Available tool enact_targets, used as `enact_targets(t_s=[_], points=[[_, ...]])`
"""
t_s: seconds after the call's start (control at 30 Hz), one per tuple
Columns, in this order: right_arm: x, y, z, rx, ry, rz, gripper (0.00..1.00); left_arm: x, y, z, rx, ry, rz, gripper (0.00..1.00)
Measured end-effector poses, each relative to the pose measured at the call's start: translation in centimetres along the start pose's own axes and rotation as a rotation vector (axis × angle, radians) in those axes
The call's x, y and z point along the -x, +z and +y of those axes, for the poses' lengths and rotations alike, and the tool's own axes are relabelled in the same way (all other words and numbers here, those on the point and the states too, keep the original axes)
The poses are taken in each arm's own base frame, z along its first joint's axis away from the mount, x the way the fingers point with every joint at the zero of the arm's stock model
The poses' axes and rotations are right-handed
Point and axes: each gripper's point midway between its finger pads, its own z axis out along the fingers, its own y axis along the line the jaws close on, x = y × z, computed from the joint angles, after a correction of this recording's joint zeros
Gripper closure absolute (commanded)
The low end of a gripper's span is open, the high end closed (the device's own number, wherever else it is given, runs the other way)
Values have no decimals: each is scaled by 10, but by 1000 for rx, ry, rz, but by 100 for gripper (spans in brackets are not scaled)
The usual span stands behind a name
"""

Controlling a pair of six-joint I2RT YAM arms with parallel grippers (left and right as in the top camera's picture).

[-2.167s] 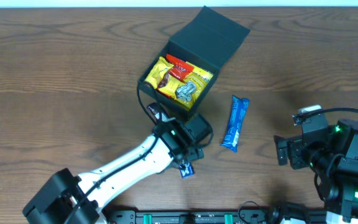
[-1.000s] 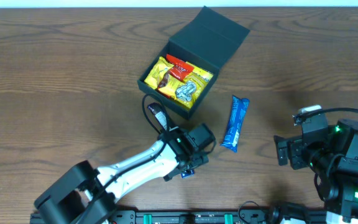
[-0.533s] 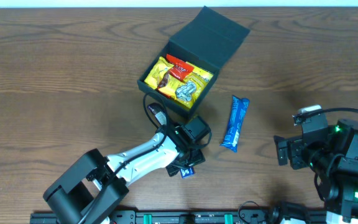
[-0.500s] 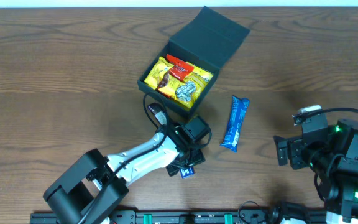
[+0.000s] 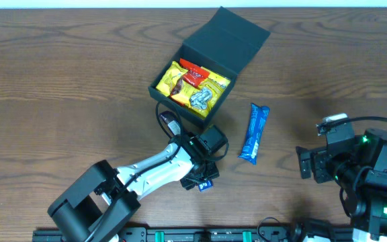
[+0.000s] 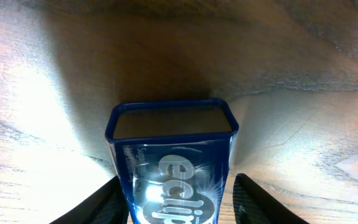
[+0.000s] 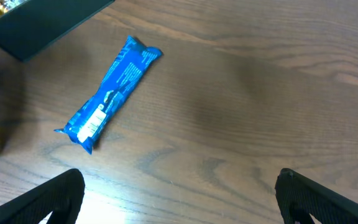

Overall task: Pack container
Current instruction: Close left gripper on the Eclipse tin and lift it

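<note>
Blue "eclip…" pack (image 6: 173, 168) between left jaws, grip unclear; right jaws wide apart.

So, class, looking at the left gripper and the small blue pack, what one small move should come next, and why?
Probably close the left gripper onto the blue pack, then lift. In the left wrist view the pack stands between the fingers, but a strip of table shows between it and one finger, so it does not look clamped yet. The container sits open nearby.
</note>
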Motion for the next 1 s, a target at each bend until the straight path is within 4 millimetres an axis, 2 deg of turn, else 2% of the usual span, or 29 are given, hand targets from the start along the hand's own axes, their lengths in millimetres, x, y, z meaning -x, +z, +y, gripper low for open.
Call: enact_targets(t_s=[0.17, 0.27, 0.43, 0.6, 0.67, 1.0], points=[[0, 0, 0, 0, 0, 0, 1, 2, 0, 0, -2, -8, 1, 49], [0, 0, 0, 0, 0, 0, 1, 6, -1, 2, -3, -23, 0, 55], [0, 0, 0, 0, 0, 0, 1, 7, -2, 2, -3, -26, 3, 59], [0, 0, 0, 0, 0, 0, 1, 6, -2, 2, -6, -27, 12, 61], [0, 0, 0, 0, 0, 0, 1, 5, -2, 2, -7, -26, 15, 66], [0, 0, 0, 0, 0, 0, 1, 6, -3, 2, -18, -39, 39, 71]])
